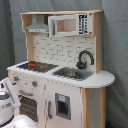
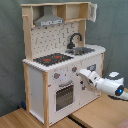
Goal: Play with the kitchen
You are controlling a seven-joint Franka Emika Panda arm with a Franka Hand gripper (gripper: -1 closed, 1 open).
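At the oven front, the end effector (image 2: 81, 74) nears the kitchen (image 2: 50, 80) knobs; its opening cannot be told, its arm cropped in the first exterior view.

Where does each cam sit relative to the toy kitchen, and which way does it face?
First exterior view: off the kitchen's sink-side corner, looking across the hob; white arm low at the first exterior view's left.
Second exterior view: off the hob-side corner, facing the oven door; arm enters from the second exterior view's right, pincer by the knobs.
Shared: kitchen, faucet, arm.
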